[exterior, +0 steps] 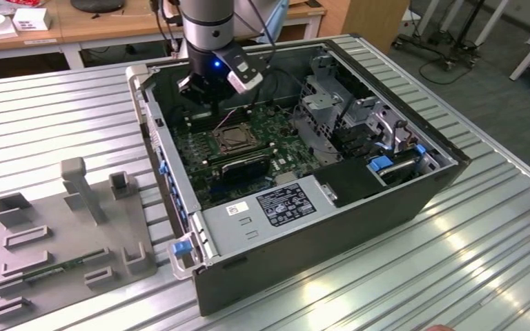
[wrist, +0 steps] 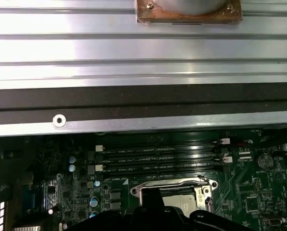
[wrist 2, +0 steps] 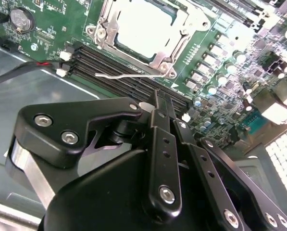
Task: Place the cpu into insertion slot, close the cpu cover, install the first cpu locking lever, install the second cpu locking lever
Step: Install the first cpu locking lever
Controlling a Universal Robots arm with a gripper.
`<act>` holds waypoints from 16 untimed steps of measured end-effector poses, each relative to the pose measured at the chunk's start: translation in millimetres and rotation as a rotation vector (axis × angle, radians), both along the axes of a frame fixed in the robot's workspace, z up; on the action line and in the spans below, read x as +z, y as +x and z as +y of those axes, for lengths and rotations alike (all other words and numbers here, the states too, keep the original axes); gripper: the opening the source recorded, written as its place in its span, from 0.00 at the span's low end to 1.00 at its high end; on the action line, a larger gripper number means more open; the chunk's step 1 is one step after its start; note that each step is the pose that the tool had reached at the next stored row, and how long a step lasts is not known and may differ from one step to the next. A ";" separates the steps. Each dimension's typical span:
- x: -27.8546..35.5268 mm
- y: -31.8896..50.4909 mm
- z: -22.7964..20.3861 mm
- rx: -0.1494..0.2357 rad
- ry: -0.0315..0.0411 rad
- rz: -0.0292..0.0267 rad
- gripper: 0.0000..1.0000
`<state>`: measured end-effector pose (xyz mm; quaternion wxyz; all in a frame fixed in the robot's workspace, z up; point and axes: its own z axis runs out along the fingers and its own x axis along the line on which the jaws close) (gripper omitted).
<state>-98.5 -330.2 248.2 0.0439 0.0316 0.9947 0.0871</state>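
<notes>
The cpu (wrist 2: pixel 144 21) lies in the insertion slot (exterior: pixel 231 140) on the green board, its pale metal face showing through the window of the cpu cover (wrist 2: pixel 115 30), which lies flat over it. A thin silvery locking lever (wrist 2: pixel 126 74) sticks out sideways over the black memory slots, unlatched. My gripper (wrist 2: pixel 158 95) hovers just short of that lever with its black fingers pressed together and nothing between them. In the exterior view the gripper (exterior: pixel 202 103) hangs inside the open computer case, just behind the slot. The first wrist view shows the cover (wrist: pixel 174 185) and the cpu (wrist: pixel 181 202).
Long black memory slots (wrist 2: pixel 119 62) run between the gripper and the socket. A metal drive cage (exterior: pixel 325 103) and a labelled power supply (exterior: pixel 279 203) fill the case's other side. A grey fixture tray (exterior: pixel 72 227) lies on the ribbed metal table (exterior: pixel 486 262).
</notes>
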 end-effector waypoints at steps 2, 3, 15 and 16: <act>-2.3 2.5 -0.6 0.000 0.0073 -0.0001 0.10; -3.3 3.7 -0.6 0.000 0.0115 0.0001 0.10; -9.2 11.0 -0.6 -0.001 0.0265 0.0001 0.10; -9.3 11.0 -0.7 -0.001 0.0265 0.0001 0.10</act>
